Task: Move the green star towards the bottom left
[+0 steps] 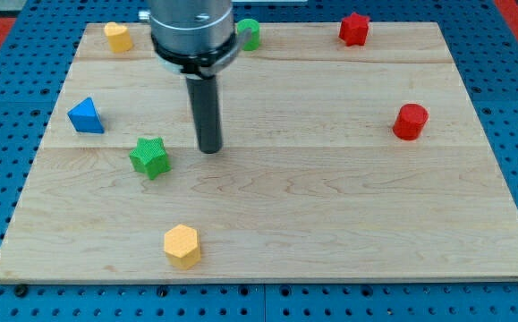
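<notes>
The green star [150,157] lies on the wooden board [330,206], left of centre. My tip [209,149] rests on the board a short way to the star's right and slightly above it, not touching it. The dark rod rises from the tip up to the grey arm body at the view's top.
A blue triangle [86,116] lies at the left. A yellow hexagon [182,245] lies near the bottom edge. A yellow block [118,37], a green cylinder [249,34] and a red star [354,29] lie along the top. A red cylinder [410,122] lies at the right.
</notes>
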